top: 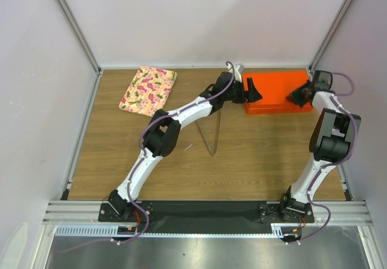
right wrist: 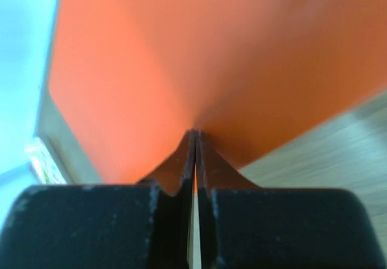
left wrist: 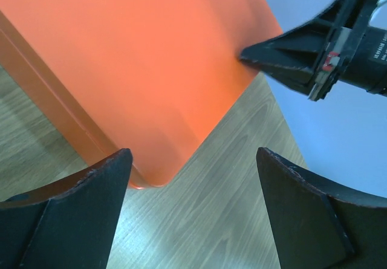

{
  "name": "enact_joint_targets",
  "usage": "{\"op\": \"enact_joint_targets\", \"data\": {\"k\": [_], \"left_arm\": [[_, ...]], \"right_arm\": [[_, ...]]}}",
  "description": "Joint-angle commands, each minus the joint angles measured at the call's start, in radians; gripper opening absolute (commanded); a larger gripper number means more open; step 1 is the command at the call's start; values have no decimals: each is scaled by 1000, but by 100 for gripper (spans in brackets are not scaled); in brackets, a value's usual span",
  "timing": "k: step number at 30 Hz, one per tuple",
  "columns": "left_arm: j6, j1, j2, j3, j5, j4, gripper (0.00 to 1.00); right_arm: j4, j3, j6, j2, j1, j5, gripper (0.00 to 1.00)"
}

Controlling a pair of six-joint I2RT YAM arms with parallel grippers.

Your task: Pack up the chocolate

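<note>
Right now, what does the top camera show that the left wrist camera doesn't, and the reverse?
Top only: the flower-patterned tray at the far left, a thin wire stand mid-table, and both arms whole. Left wrist only: a close look at the orange box, its rounded corner lying between the fingers of the open left gripper. Both: the box, the wooden table, and the shut right gripper with its tip at the box's edge.

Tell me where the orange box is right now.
Top view: the orange box sits back right, between the open left pincer and the shut right pincer.
</note>
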Motion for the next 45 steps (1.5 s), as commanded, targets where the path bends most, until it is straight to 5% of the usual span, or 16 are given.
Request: {"op": "enact_joint_targets", "data": {"k": [1,15,30,33,36,45], "left_arm": [[-4,-15,-8,-16,25,27,91],[27,-15,-96,-25,-15,-52,90],[19,-5,-67,45,-6,42,91],[10,-5,-57,41,2,43,91],[13,-6,-68,2,8,51,91],[48,-6,-57,21,0,48,91]], "right_arm": [[-9,-157,2,-9,-65,5,0],[-53,-22,16,-79,-80,-5,0],[12,119,39,-66,-39,-89,0],[-105,32,104,-13,-79,-5,0],[19,-186,116,-47,-112,64,0],[58,-205,80,-82,-111,64,0]]}}
